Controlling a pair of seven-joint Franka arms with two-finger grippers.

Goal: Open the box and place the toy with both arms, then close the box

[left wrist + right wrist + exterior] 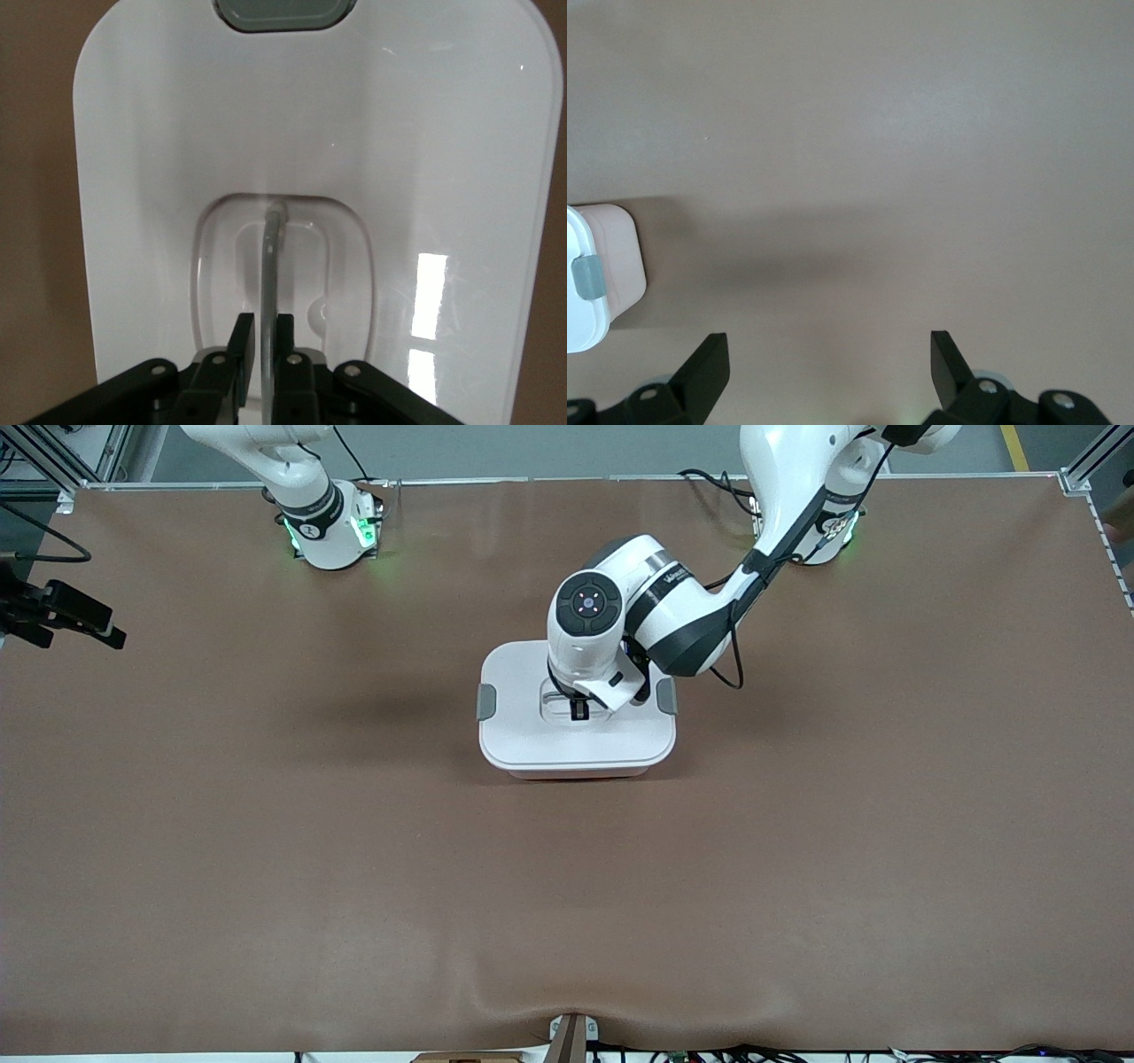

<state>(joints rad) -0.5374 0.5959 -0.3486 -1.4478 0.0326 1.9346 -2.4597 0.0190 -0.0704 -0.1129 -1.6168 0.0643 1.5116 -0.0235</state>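
The box [576, 772] stands mid-table with its white lid [532, 735] on it; a grey clip [486, 701] sits at each end. My left gripper [579, 710] is down on the lid's middle, shut on the raised clear handle [270, 257], which runs between its fingers in the left wrist view, where the gripper [262, 332] shows close up. My right gripper [828, 354] is open and empty, up over bare table toward the right arm's end; the box's corner [616, 257] shows at the edge of its view. The toy is out of view.
Brown table cloth [567, 903] covers the table. The right arm's hand shows as a black piece [80, 615] at the view's edge, toward the right arm's end. A small bracket [571, 1036] sits at the table edge nearest the front camera.
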